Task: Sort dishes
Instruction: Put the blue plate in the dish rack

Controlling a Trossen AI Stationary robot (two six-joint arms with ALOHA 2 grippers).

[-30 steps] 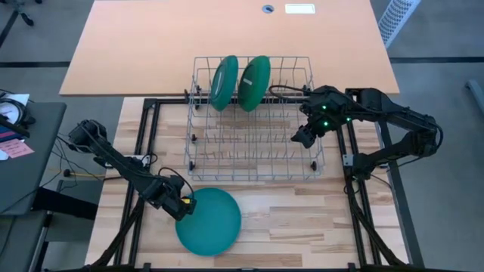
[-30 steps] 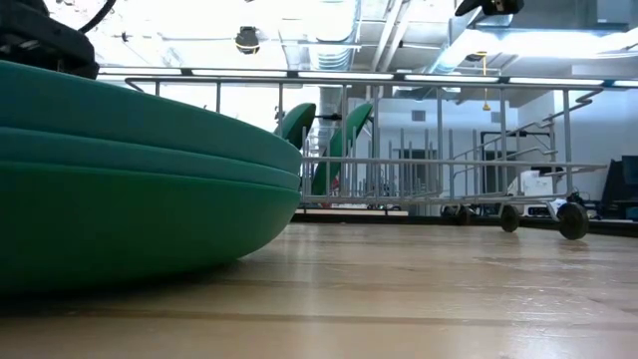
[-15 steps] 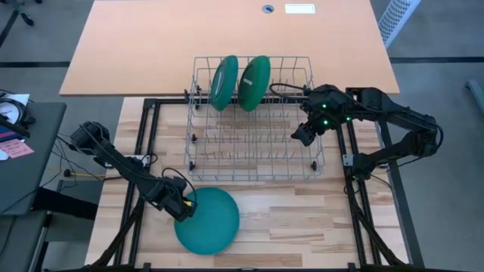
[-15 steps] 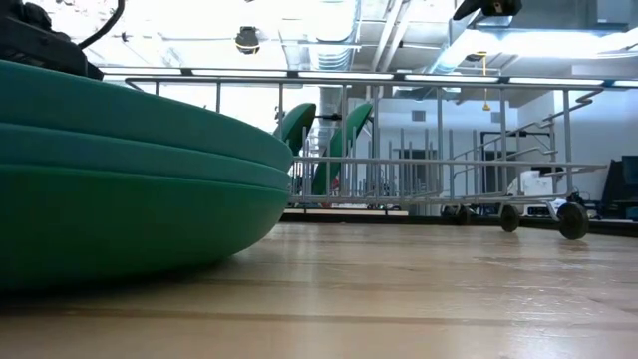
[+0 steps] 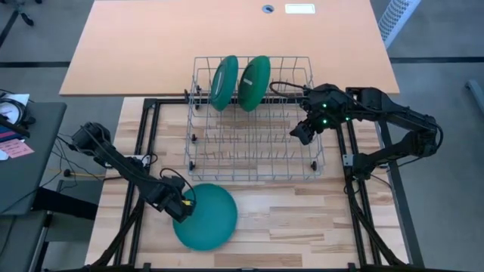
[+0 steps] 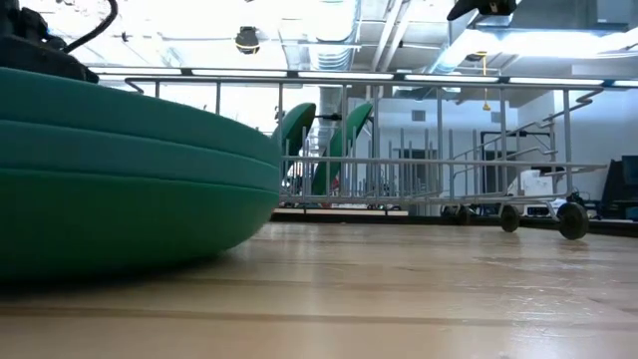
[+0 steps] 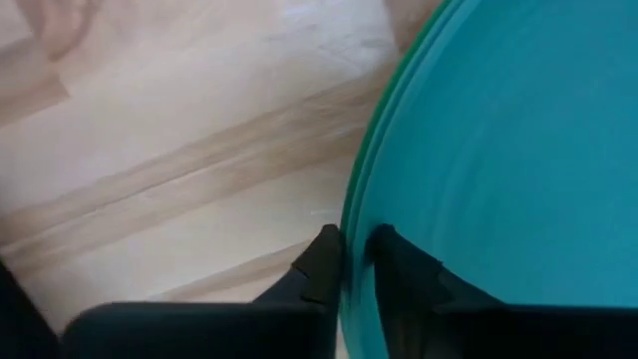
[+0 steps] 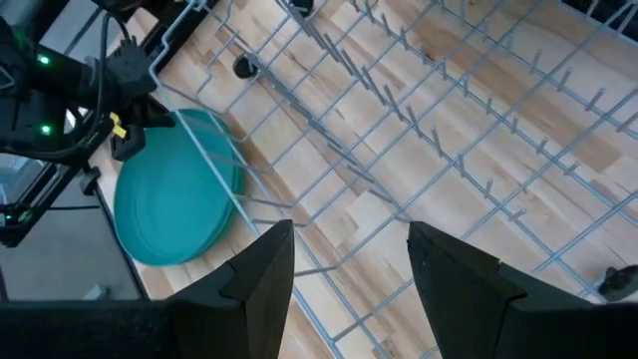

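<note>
- High view: a stack of teal plates [image 5: 206, 217] is seen at lower centre-left of the frame, lying on the wooden desk [image 5: 302, 219]. The left hand [image 5: 184, 205] is placed at the stack's left rim, its fingers pinched on the edge of a plate.
- High view: a wire rack [image 5: 253, 121] is set at centre frame. Two dark green plates [image 5: 240, 81] are stood on edge, side by side, in its upper part, tilted a little. The right hand [image 5: 301, 134] is held over the rack's right side, nothing gripped.
- Low view: the teal stack [image 6: 120, 189] fills the left half of the frame, three layered rims being countable, resting on the desk [image 6: 419, 289]. The rack [image 6: 439, 150] is seen at middle distance, the two green plates [image 6: 319, 140] upright within it at centre frame.
- Left wrist view: the left hand [image 7: 356, 257] is shown at lower centre, its two dark fingers [image 7: 321, 261] pressed together on the thin rim of a teal plate [image 7: 508, 150], one finger on each face. Pale desk boards [image 7: 169, 150] fill the left of the frame.
- Right wrist view: the right hand [image 8: 351, 261] is shown at bottom, fingers [image 8: 261, 269] spread apart and empty. Rack wires [image 8: 449, 130] cross the frame above bare boards; the teal stack [image 8: 174, 194] and the left arm [image 8: 70, 100] are seen at left.
</note>
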